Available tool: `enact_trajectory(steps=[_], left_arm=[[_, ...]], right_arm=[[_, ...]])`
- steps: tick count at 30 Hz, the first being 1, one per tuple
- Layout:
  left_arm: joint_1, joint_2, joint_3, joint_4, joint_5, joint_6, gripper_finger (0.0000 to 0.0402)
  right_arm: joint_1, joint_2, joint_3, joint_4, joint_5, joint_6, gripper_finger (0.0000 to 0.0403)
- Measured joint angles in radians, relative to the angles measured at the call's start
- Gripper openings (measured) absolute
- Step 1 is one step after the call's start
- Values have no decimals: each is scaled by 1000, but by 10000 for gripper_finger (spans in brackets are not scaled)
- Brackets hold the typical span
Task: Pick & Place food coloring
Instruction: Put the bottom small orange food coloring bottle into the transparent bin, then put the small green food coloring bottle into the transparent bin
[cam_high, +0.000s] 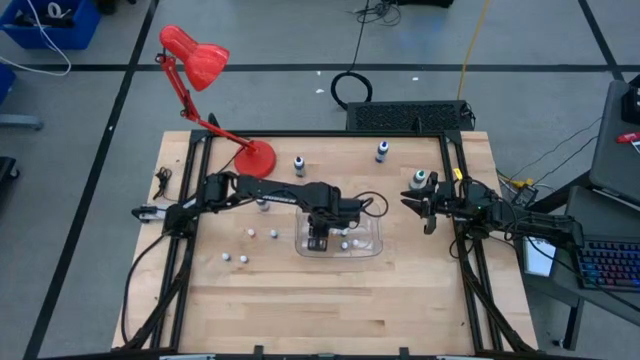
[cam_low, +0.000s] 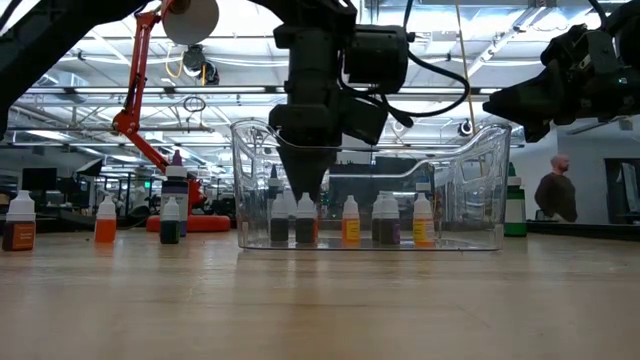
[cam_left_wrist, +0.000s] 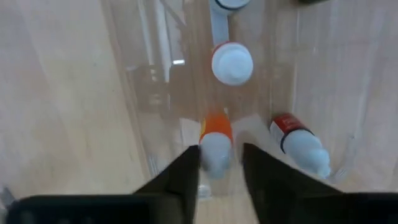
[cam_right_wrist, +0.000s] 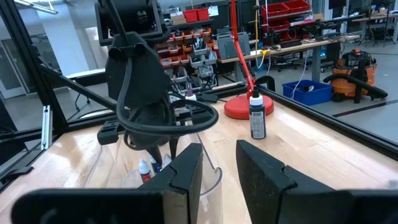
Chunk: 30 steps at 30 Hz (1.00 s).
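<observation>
One small orange-labelled, white-capped food coloring bottle (cam_left_wrist: 216, 144) stands in the clear plastic bin (cam_high: 375, 243), between the left tool's (cam_left_wrist: 221, 168) narrowly parted fingers: placement looks done. Next, lift straight out.

Overhead, table-level, two wrist cameras; all share bin (cam_high: 372, 243).

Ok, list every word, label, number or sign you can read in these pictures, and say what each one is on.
No text can be read in any view.
Tall bottle by the red lamp base: its white label shows no readable print.
Small bottles in the clear bin: the red label and orange label are blurred.
Shelf bins in the room behind: too small to read.
</observation>
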<state>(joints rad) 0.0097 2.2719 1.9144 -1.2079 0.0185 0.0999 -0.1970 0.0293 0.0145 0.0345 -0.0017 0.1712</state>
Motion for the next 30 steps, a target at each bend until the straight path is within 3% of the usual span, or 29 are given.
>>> enact_trajectory(steps=[4,8,14,19,23,30], left_arm=[[0,-5,-1,0,0,-20,193],[0,-30,6,1,0,-33,234],[0,-102,42,-51,0,-69,264],[-18,-208,38,-150,-2,-137,265],[-66,-326,-62,-109,-23,-180,256],[-119,-563,-439,112,-45,-291,240]], right_arm=[[0,0,0,0,0,0,89],[0,0,0,0,0,0,89],[0,0,0,0,0,0,89],[0,0,0,0,0,0,89],[0,0,0,0,0,0,89],[0,0,0,0,0,0,89]])
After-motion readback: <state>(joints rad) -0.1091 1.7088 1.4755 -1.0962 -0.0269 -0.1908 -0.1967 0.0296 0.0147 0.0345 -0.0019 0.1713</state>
